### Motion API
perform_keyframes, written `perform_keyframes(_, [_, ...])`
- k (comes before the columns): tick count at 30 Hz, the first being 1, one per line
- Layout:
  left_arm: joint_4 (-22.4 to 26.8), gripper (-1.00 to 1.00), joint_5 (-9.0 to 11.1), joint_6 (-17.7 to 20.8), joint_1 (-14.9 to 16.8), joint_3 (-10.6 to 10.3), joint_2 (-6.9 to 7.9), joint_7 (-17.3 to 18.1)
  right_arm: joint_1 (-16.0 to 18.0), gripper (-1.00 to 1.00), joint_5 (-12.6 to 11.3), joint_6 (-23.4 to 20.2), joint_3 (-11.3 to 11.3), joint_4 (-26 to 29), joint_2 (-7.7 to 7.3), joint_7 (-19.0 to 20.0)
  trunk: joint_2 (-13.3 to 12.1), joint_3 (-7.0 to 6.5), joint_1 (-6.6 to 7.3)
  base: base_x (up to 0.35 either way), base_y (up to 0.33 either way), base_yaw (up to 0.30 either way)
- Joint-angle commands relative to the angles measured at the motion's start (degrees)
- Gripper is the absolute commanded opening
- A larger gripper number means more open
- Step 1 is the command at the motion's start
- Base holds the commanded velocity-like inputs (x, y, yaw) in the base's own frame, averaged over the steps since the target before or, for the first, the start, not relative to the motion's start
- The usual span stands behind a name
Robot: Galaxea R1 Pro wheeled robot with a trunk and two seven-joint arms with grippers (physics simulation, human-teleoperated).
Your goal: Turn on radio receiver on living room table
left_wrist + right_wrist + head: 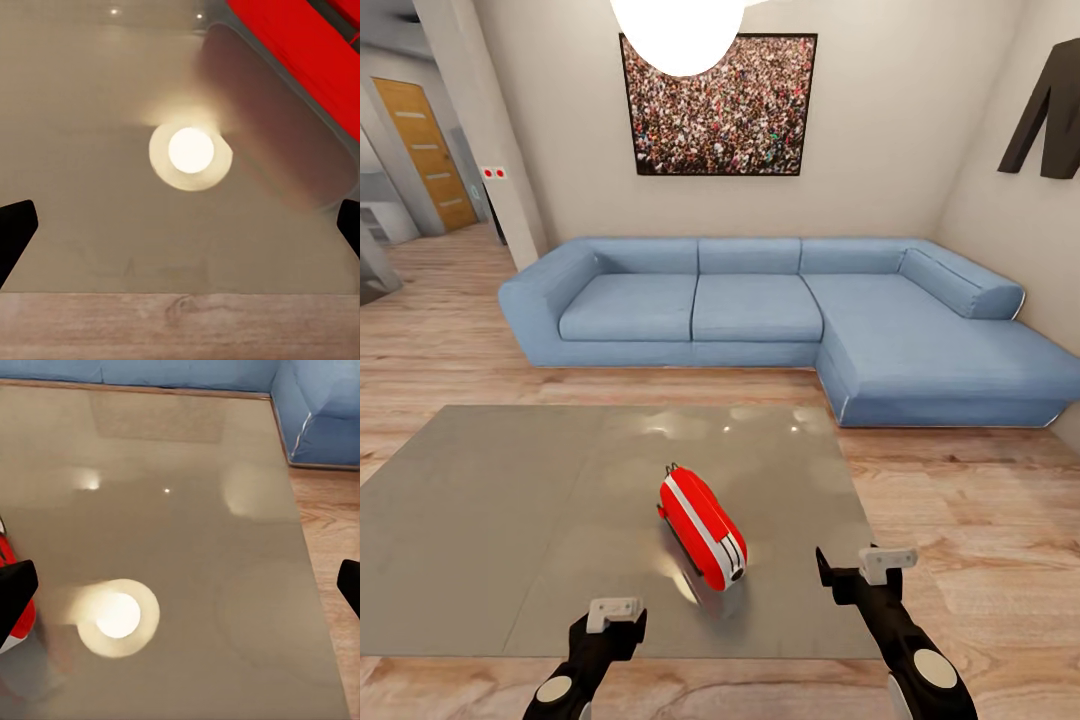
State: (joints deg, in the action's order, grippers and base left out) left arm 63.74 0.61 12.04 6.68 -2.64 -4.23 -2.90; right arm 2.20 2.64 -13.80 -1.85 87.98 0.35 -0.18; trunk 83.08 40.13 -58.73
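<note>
**Radio sits between the two grippers, a touch closer to the left one**

The radio receiver (701,528) is found on the table (480,520), toward the near edge and right of mid-width; its long axis is laid diagonally, one end aimed at the sofa (780,320), the other end angled toward the right gripper (857,575); that gripper is held just beside the radio with fingers spread apart, nothing gripped; the left gripper (610,622) is parked near the radio's other side over the table edge, fingers also apart and empty; the right arm is probably the better-placed one for the switch, though the switch itself can't be made out.
</note>
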Motion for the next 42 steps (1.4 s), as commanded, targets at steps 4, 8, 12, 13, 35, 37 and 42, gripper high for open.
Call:
perform_keyframes(4, [0.1, 1.0, 0.0, 0.0, 0.0, 0.0, 0.01, 0.0, 0.0, 1.0, 0.0, 0.0, 0.0, 0.0, 0.0, 0.0, 0.0, 0.0, 0.0, 0.0, 0.0, 0.0])
perform_keyframes(8, [0.2, 1.0, 0.0, 0.0, 0.0, 0.0, 0.01, 0.0, 0.0, 1.0, 0.0, 0.0, 0.0, 0.0, 0.0, 0.0, 0.0, 0.0, 0.0, 0.0, 0.0, 0.0])
perform_keyframes(12, [1.0, 1.0, 0.0, 0.1, 0.0, 0.0, 0.01, -0.1, 0.0, 1.0, 0.0, 0.0, -0.1, 0.0, 0.0, 0.1, 0.0, 0.0, 0.0, 0.0, 0.0, 0.0])
perform_keyframes(13, [1.8, 1.0, 0.0, 0.1, 0.0, 0.0, 0.01, -0.2, 0.0, 1.0, 0.0, 0.0, 0.0, 0.0, 0.0, 0.1, 0.0, 0.0, 0.0, 0.0, 0.0, 0.0])
perform_keyframes(35, [22.2, 1.0, -0.2, 16.7, 0.6, -0.9, -0.08, -0.4, 0.0, 1.0, 0.1, 0.0, 0.1, -0.1, 0.0, 0.1, 0.0, 0.0, 0.0, 0.0, 0.0, 0.0])
perform_keyframes(37, [22.6, 1.0, -0.2, 17.9, 0.7, -0.9, -0.08, -0.5, 0.0, 1.0, 0.1, 0.0, 0.1, -0.1, 0.0, 0.0, 0.0, 0.0, 0.0, 0.0, 0.0, 0.0])
perform_keyframes(42, [23.8, 1.0, -0.2, 22.3, 2.1, -0.9, -0.08, -1.6, 0.0, 1.0, 0.1, 0.0, 0.1, -0.1, 0.07, 0.0, 0.0, 0.0, 0.0, 0.0, 0.0, 0.0])
